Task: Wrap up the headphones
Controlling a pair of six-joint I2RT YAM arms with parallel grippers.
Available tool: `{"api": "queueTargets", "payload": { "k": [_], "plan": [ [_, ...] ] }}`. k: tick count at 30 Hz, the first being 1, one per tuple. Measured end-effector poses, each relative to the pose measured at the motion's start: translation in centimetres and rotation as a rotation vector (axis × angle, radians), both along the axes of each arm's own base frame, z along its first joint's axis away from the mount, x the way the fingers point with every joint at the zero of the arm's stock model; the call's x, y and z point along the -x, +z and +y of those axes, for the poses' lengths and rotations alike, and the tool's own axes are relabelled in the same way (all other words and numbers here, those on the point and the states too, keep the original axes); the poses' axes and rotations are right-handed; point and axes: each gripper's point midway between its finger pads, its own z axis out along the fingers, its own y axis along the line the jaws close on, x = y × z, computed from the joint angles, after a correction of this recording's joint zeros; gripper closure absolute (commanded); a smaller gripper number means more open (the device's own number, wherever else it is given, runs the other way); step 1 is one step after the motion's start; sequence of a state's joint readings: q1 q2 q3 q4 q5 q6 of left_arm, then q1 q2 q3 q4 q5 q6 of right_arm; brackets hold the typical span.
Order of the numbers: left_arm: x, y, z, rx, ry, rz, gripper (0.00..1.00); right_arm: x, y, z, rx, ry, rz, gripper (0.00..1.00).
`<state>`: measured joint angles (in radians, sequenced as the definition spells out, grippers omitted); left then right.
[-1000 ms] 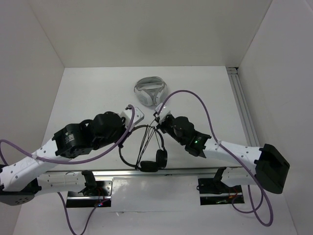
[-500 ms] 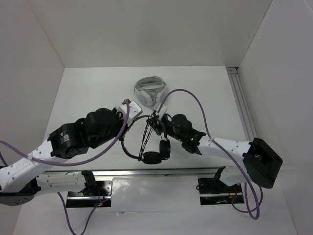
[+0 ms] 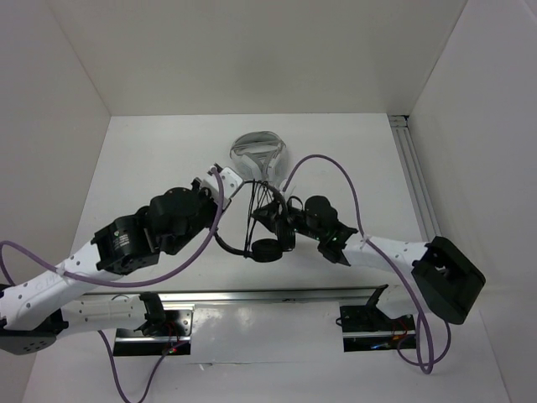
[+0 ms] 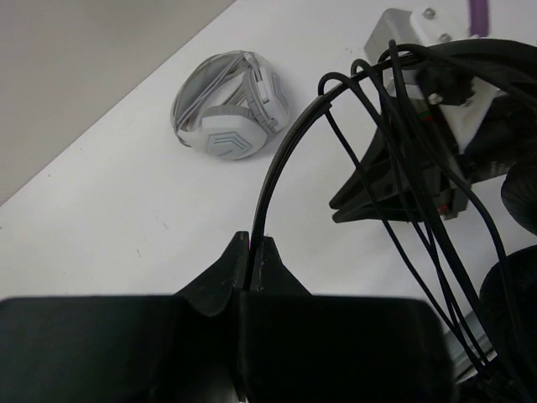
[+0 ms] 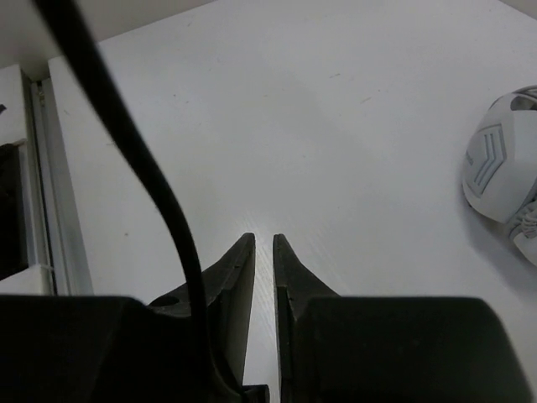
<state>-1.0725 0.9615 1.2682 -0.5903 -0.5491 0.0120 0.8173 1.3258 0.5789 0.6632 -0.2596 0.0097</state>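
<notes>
- Left wrist view: the left end effector (image 4: 253,252) is clenched on the thin black band of the headphones (image 4: 260,206), gripping it right at the fingertips. The band arches up and away to the right from there.
- In the same view, several strands of the cable (image 4: 409,220) hang in loose loops over the top of the band. They run down towards the ear pads at the lower right.
- From the top external view, the headphones are lifted off the bench (image 3: 151,159) between the two arms, ear pads lowest. They sit just in front of the white-and-grey headset (image 3: 258,155), which lies apart at the back and takes no part.
- In the right wrist view, the right end effector (image 5: 263,252) is released: its jaws stand a narrow slot apart with only bare bench showing between them. One strand of cable passes outside its left finger; I cannot tell whether it touches.
- Judged step: mid-wrap, between turns. The left arm acts as the anchor, and the right arm is free to take the cable.
- The next move calls for the right end effector to catch the slack strand beside it. It should then carry the strand around the band for another turn, keeping light tension.
- The left grip must hold firm so the hanging loops do not slide off.
</notes>
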Motion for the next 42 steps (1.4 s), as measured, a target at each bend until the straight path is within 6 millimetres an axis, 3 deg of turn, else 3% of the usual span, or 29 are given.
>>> {"api": "queueTargets", "payload": {
  "k": [5,11,23,30,42],
  "plan": [
    [-0.6,-1.0,0.2,-0.016,0.034,-0.019,1.0,1.1,0.6,-0.8,-0.046,0.032,0.014,0.87],
    [-1.1,0.1,0.5,0.032,0.082,-0.058,1.0,1.9,1.6,-1.1,-0.115,0.045,0.021,0.9],
    [-1.9,-0.3,-0.5,0.108,0.112,-0.09,1.0,3.0,2.5,-1.1,-0.206,0.085,0.069,0.66],
    [-2.2,-1.0,-1.5,0.221,0.072,-0.184,1.0,3.0,3.2,-1.6,-0.218,0.063,0.05,0.57],
    [-2.2,0.0,-2.9,0.327,-0.005,-0.346,1.0,2.1,4.7,-3.4,-0.246,-0.044,-0.006,0.48]
  ]
}}
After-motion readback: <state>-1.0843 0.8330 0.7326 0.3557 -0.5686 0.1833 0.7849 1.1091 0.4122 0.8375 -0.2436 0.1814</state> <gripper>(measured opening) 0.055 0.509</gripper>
